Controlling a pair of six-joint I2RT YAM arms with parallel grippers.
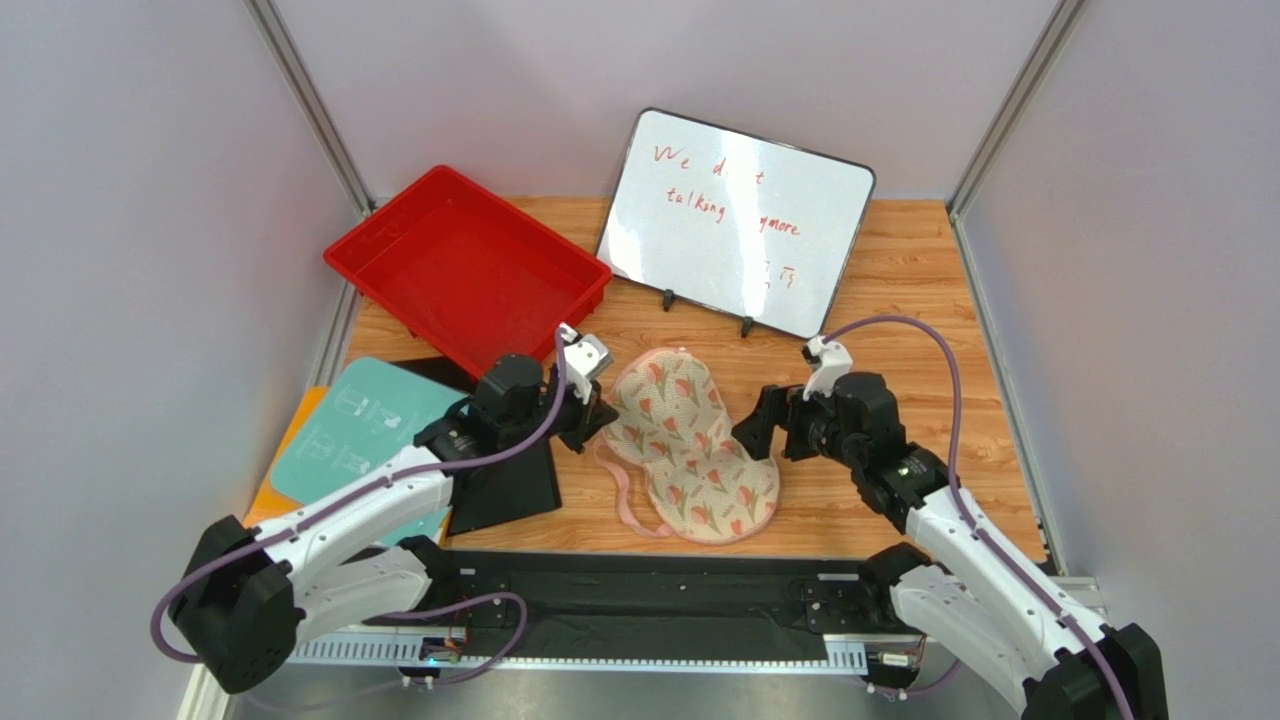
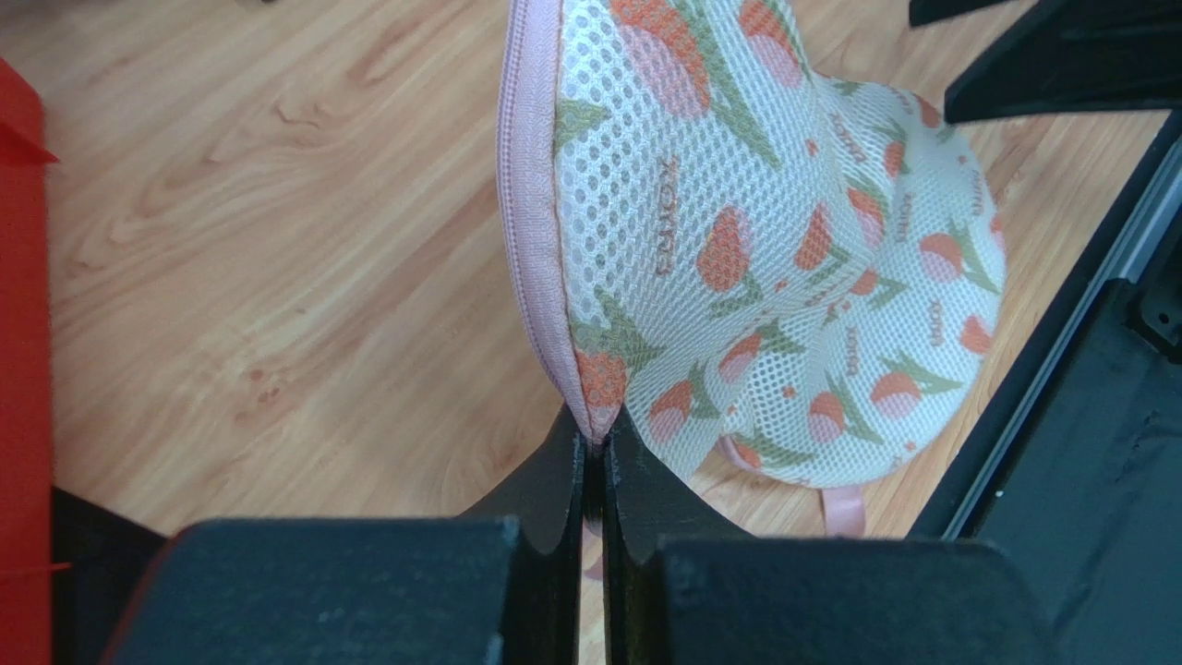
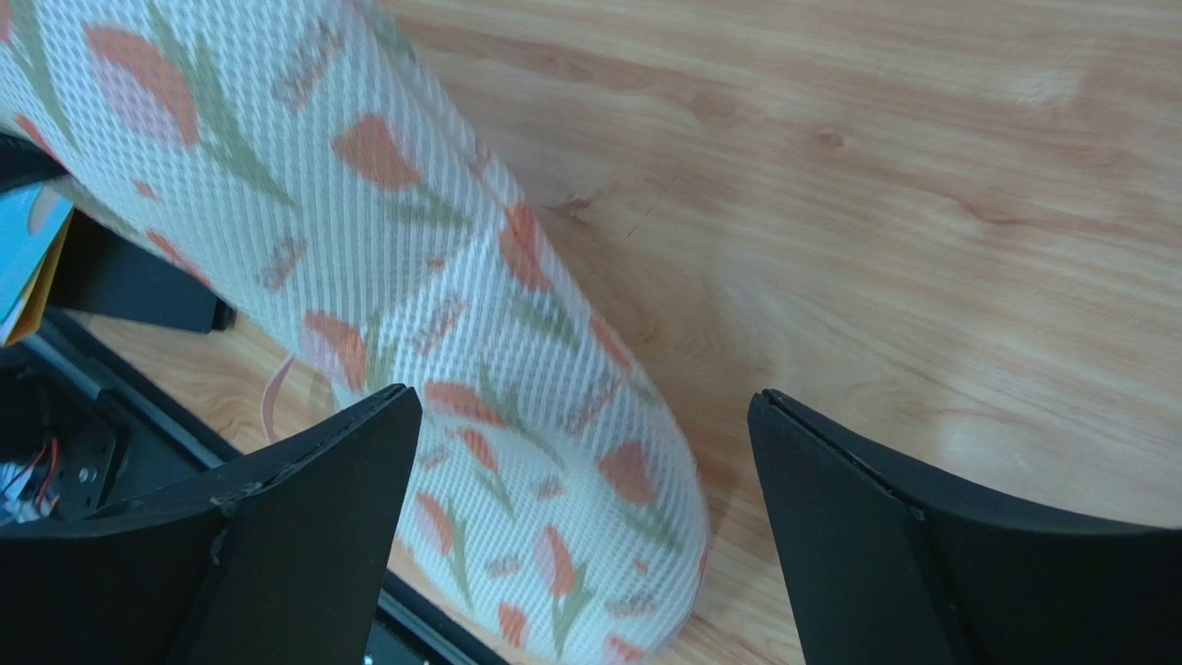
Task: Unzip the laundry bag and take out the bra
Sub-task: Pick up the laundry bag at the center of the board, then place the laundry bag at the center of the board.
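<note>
On the whiteboard [image 1: 736, 218] we read red handwriting: "We", "talking", "…ymore"; the rest is unclear. The laundry bag [image 1: 684, 435] is cream mesh with pink-red flowers, green leaves and a pink zipper edge. It is held up over mid-table in front of the board, and we cannot see what it holds. The left gripper [image 2: 597, 464] is clamped on the zipper edge. The right gripper [image 3: 583, 402] is spread wide over the bag's other end.
</note>
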